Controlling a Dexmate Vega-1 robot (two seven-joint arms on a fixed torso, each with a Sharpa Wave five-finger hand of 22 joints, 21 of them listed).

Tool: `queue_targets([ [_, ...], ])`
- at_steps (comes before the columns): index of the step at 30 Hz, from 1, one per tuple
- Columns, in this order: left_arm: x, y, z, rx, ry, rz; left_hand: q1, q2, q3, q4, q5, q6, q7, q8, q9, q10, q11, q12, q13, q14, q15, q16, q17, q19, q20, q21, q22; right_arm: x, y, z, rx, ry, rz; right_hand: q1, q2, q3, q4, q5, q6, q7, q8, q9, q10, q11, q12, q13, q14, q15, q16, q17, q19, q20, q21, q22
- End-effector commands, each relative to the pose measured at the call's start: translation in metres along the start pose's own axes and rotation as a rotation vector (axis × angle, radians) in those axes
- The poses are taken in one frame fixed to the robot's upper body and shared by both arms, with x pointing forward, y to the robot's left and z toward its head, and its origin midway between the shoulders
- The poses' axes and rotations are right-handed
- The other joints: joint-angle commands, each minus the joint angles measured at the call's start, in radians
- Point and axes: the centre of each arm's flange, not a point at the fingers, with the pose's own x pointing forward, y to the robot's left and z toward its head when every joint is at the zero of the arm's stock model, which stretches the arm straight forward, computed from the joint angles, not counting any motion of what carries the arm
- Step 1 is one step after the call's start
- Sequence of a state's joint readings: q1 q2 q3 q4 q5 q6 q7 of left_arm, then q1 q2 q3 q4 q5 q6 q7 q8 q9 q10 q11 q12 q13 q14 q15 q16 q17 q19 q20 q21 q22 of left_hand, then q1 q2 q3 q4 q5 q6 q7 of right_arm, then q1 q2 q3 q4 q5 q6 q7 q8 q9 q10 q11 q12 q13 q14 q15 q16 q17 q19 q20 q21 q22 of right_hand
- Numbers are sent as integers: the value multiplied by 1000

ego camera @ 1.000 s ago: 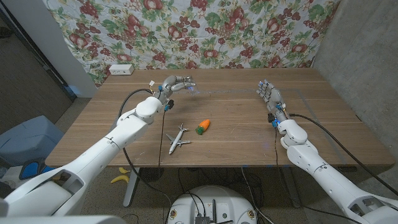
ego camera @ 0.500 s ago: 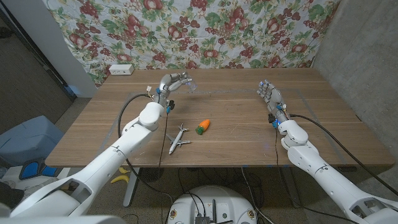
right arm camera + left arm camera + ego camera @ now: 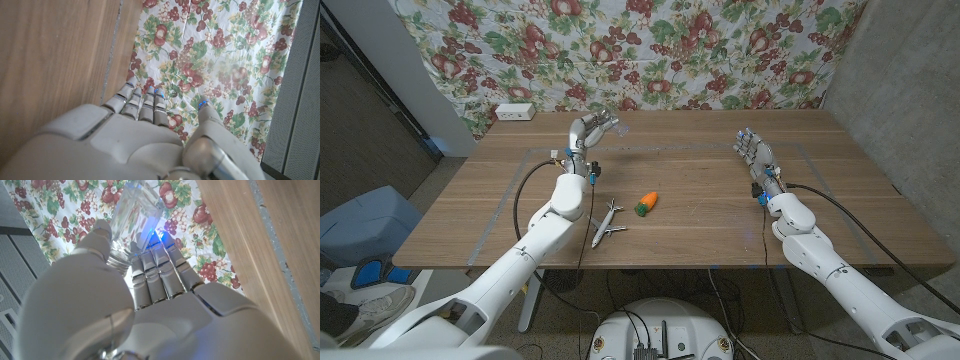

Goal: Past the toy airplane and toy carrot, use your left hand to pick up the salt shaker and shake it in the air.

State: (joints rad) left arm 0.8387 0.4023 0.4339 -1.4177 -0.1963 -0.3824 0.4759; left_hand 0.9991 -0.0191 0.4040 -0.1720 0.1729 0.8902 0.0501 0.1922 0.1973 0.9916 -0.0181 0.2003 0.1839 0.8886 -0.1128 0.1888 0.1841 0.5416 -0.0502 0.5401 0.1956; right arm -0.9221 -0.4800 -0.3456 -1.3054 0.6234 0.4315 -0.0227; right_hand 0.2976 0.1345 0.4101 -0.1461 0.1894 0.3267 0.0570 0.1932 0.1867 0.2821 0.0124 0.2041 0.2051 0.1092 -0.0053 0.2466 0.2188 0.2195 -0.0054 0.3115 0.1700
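**Left hand has the salt shaker up off the table**

Head view: the left hand is raised over the far side of the wooden table, fingers wrapped around the small clear glass salt shaker, which is up in the air in front of the floral fruit-print cloth. Nearer the robot, the little white toy airplane lies on the table with the orange toy carrot just beside it, apart from each other. The right hand is out on the right side, fingers apart, nothing in it.

Left wrist view: the shaker is pinched between thumb and fingers, glass body sticking out past the fingertips.

Right wrist view: the right hand is loose and unclenched, fingers stretched out toward the cloth, holding nothing.
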Motion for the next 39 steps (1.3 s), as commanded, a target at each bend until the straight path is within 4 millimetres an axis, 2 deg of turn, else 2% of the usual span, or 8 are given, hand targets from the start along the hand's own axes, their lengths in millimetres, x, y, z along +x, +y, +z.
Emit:
queue_targets([
  [1,-4,0,-4,-14,-9,32,154,165,3,3,6,194,-79,7,3,194,-189,4,2,7,-131,5,1,0,-90,5,0,0,1,1,-4,2,-3,-3,8,-5,1,2,7,1,3,1,8,0,-2,-1,9,0,-5,3,8,3,-2,5],
  [28,21,-8,5,238,300,-302,156,163,1,1,6,198,-75,8,4,198,-189,5,2,-2,-131,0,-1,-9,-89,8,0,-7,1,0,1,2,-8,-2,9,-5,1,2,8,1,4,1,7,-2,-3,-1,10,0,-5,3,12,3,-12,5],
  [39,24,-10,7,282,322,-332,157,164,1,1,6,197,-71,7,4,198,-189,5,2,-4,-131,-1,-1,-11,-89,10,-1,-7,0,-1,2,-1,-6,-2,9,-5,1,2,8,1,4,1,8,-1,-3,-1,10,0,-6,3,14,4,-16,5],
])
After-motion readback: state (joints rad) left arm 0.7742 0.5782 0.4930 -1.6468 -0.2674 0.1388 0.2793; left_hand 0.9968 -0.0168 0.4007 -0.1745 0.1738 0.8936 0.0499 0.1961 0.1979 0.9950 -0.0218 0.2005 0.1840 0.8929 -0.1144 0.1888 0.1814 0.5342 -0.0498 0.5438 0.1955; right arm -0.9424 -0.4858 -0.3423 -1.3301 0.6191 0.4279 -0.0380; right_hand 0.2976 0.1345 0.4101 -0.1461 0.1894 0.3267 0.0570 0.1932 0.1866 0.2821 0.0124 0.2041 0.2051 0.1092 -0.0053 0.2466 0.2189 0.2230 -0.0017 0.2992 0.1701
